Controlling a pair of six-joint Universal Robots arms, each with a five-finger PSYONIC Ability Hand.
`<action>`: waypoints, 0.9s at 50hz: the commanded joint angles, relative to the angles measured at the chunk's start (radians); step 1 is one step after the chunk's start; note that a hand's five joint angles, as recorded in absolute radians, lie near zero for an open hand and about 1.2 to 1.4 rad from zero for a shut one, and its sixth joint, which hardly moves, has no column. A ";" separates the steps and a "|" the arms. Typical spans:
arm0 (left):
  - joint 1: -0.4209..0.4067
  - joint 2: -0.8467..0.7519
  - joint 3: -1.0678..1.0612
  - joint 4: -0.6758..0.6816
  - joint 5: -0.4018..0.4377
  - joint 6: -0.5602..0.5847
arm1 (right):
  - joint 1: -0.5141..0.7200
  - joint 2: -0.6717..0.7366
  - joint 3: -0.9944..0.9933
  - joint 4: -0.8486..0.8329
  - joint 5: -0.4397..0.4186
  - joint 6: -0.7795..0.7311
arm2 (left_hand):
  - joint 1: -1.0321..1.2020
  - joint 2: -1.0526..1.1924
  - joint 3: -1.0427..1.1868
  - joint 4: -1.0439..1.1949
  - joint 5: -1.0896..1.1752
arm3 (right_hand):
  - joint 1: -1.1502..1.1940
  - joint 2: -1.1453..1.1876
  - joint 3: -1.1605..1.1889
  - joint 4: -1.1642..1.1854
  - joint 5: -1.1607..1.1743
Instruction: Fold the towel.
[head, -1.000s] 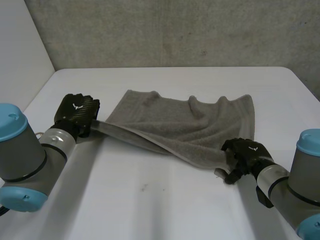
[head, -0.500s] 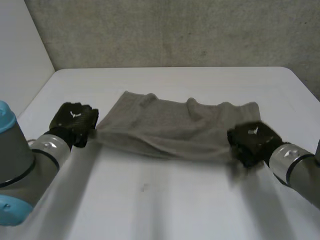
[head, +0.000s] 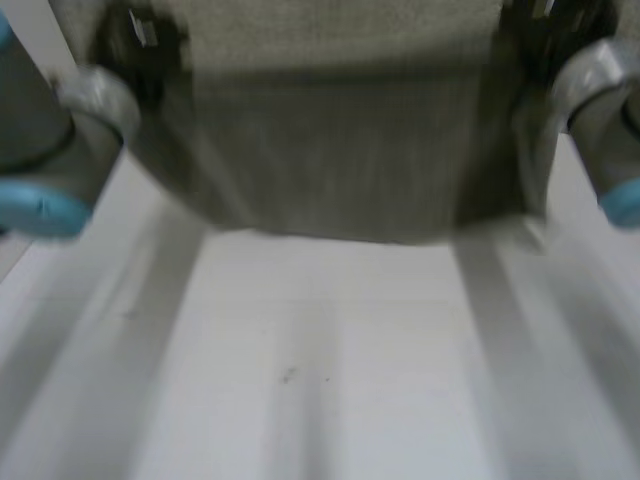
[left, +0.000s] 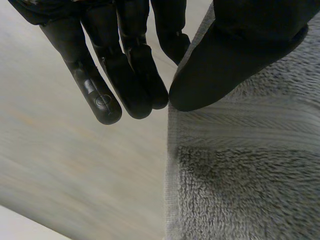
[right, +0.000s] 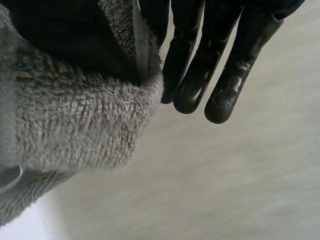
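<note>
The left hand (left: 240, 55) is closed on the towel (left: 250, 175): a side edge is pinched between the thumb and the straight fingers (left: 135, 75). The right hand (right: 200, 60) is clamped on the opposite corner, and its thumb is wrapped and hidden by the pile. Between the hands the towel is held spread and hanging over the table (head: 330, 380). Its top edge is in view, and contact between its lower edge and the table cannot be made out.

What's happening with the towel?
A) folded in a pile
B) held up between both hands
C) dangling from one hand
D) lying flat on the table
B: the left hand and right hand each pinch the towel, which hangs between them.
</note>
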 joint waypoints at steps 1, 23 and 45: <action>0.002 0.016 0.219 0.332 -0.044 -0.207 | -0.003 -0.092 0.038 -0.346 -0.057 -0.002 | 0.196 0.178 0.180 0.178 0.182 | 0.456 0.221 0.212 0.203 0.244; 0.036 0.059 -0.751 0.327 0.053 -0.157 | -0.026 0.151 0.422 0.264 -0.244 -0.058 | 0.196 0.178 0.180 0.178 0.182 | 0.456 0.221 0.212 0.203 0.244; 0.070 0.153 -0.880 0.327 0.056 -0.123 | -0.208 -0.025 0.689 0.118 -0.270 0.570 | 0.196 0.178 0.180 0.178 0.182 | -0.456 -0.692 -0.700 -0.709 -0.668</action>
